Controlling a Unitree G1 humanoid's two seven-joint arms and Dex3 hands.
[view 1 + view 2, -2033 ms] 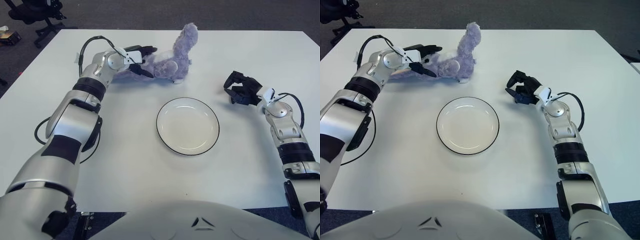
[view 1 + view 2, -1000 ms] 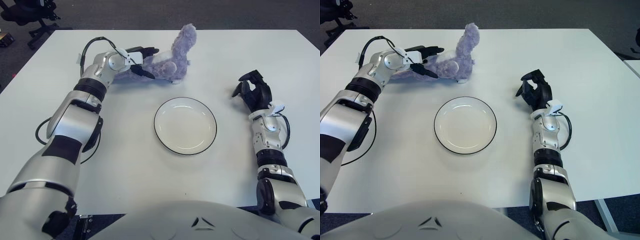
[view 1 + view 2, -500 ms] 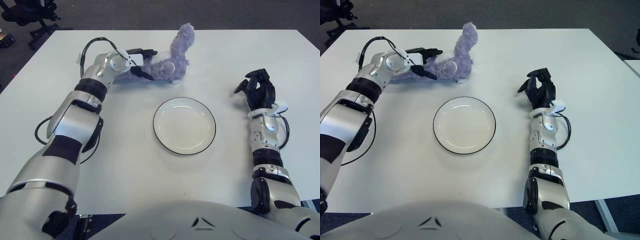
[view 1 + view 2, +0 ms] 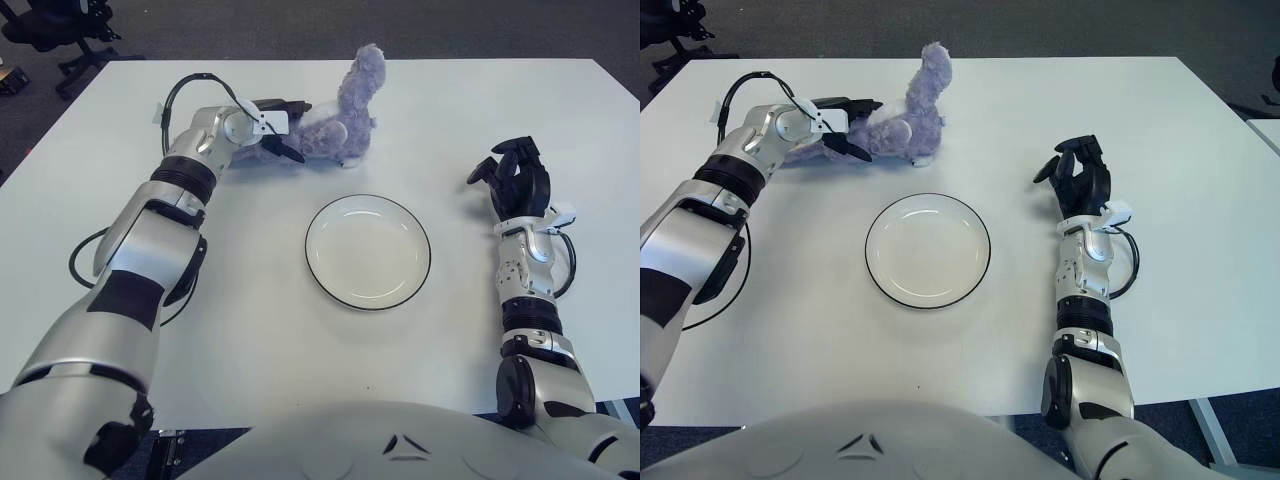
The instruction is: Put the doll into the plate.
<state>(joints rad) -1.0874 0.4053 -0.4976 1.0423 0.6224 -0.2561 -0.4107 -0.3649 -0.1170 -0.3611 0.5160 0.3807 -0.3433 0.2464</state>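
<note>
A purple plush doll [image 4: 338, 122] lies on the white table [image 4: 300, 330] at the back, its tail raised. My left hand [image 4: 277, 126] reaches in from the left. Its dark fingers [image 4: 290, 104] are spread wide around the doll's body, which rests on the table. A white plate [image 4: 367, 251] with a dark rim stands in the middle, a short way in front of the doll, with nothing on it. My right hand [image 4: 518, 178] is held up to the right of the plate, fingers loosely curled, holding nothing.
A black office chair [image 4: 55, 25] stands on the dark floor beyond the table's far left corner. A black cable [image 4: 82, 262] loops beside my left forearm. The table's far edge runs just behind the doll.
My right hand has swung from pointing left across the table to upright beside the plate. My left hand's fingers are still spread wide around the doll, which stays in place.
</note>
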